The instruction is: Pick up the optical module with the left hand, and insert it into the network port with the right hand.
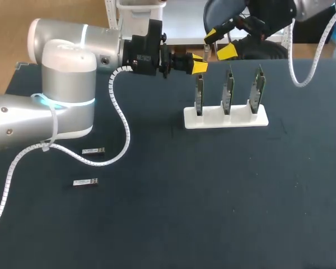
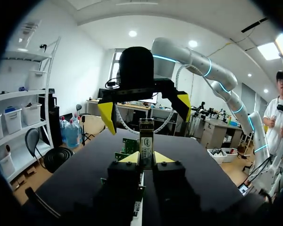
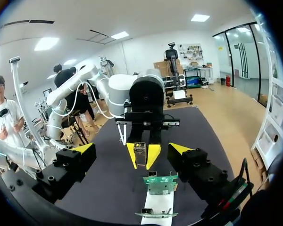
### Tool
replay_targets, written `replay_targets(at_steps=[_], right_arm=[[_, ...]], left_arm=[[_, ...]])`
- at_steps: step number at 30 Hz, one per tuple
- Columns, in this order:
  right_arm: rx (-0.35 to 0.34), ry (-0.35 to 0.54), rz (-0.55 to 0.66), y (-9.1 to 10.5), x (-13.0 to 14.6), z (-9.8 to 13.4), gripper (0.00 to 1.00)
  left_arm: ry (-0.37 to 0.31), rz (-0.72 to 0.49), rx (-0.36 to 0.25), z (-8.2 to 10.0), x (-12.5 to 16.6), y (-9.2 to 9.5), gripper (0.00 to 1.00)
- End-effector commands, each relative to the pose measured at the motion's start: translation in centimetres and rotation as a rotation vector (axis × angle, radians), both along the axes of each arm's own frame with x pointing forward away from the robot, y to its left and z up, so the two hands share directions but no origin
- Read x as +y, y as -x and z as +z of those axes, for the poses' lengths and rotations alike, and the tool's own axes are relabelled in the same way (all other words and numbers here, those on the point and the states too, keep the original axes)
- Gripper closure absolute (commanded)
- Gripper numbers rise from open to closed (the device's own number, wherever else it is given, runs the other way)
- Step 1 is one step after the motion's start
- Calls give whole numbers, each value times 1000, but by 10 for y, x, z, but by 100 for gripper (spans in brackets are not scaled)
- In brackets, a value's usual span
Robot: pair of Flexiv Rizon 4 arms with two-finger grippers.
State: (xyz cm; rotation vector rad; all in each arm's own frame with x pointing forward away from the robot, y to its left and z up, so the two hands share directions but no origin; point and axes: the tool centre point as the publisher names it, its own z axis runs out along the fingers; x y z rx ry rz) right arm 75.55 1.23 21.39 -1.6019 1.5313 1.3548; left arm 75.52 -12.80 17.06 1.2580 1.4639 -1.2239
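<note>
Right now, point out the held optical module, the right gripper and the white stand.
optical module [image 2: 146, 139]: left wrist view, its labelled face.
right gripper [image 1: 219, 43]: head view, midway between its yellow tips.
white stand [image 1: 213, 119]: head view, bare base.

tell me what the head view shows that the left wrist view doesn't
Only the head view: two spare modules lying flat on the table near the left arm, and the whole white stand with three upright boards.
Only the left wrist view: a close look at the optical module, its labelled face standing up from the left gripper.
Both: the left gripper shut on the optical module, and the right gripper open, facing it.
</note>
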Motion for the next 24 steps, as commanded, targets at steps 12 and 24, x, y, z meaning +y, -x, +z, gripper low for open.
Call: replay_targets(at_steps=[12,24], right_arm=[[-201,70,-406,8,3,-1,0],[-191,73,-358,2,7,-2,0]], left_arm=[[3,7,-3,-1,0,2,100],[3,7,-3,-1,0,2,100]])
